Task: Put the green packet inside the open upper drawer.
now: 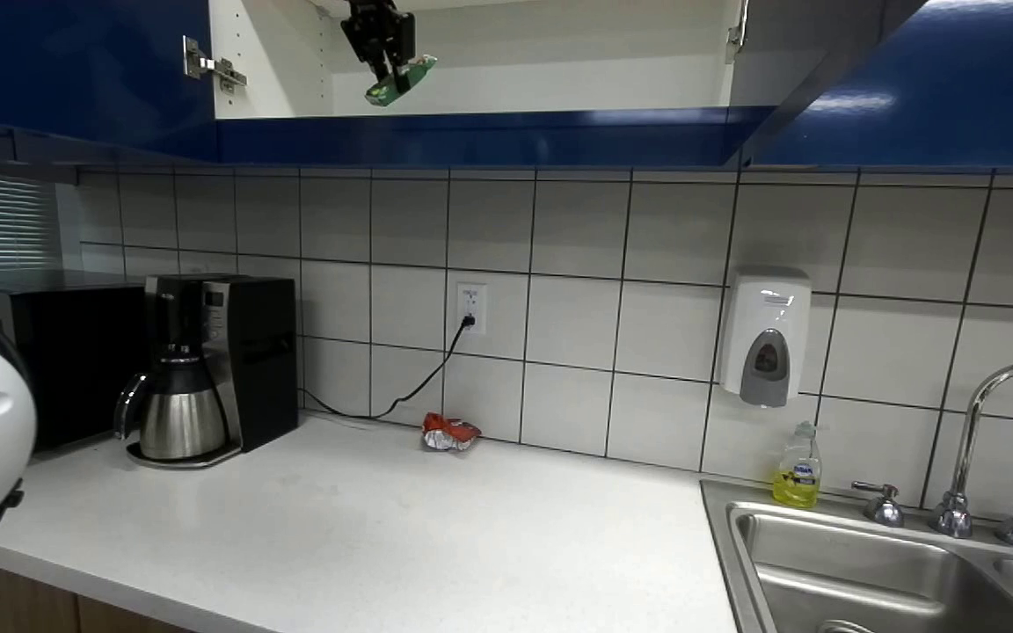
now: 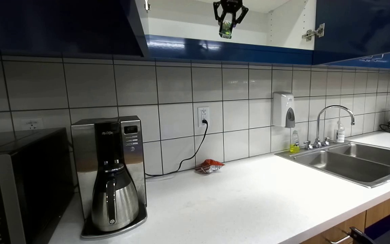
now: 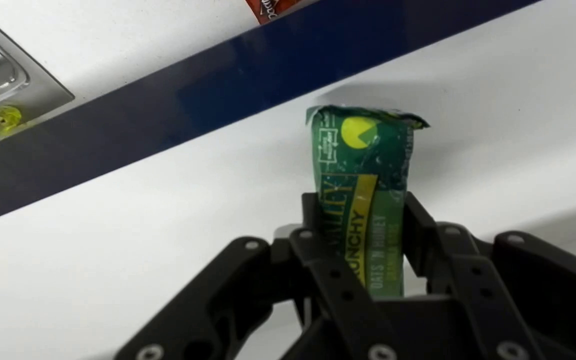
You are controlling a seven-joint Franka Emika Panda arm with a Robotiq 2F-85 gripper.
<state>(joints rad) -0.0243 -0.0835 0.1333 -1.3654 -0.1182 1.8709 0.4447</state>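
Observation:
The green packet is a flat wrapped bar. It shows in both exterior views [image 1: 420,72] [image 2: 225,31] and in the wrist view [image 3: 360,145]. My gripper [image 1: 397,81] is shut on its two long edges, which also shows in the other views [image 2: 227,25] [image 3: 360,215]. The packet's far end sticks out past the fingertips and the fingers partly hide its near end. The open upper drawer is an overhead cabinet compartment with a pale interior [image 1: 559,86] [image 2: 181,21] [image 3: 168,240]. Packet and fingers are at its opening, over the white floor in the wrist view; whether they touch it I cannot tell.
A dark blue rail [image 1: 489,139] [image 3: 193,120] runs along the compartment's lower front edge. Open blue doors stand at both sides [image 1: 76,79] [image 2: 361,27]. Below, the counter [image 1: 436,536] holds a coffee maker [image 2: 134,135], a small red item [image 2: 209,166] and a sink [image 1: 722,527].

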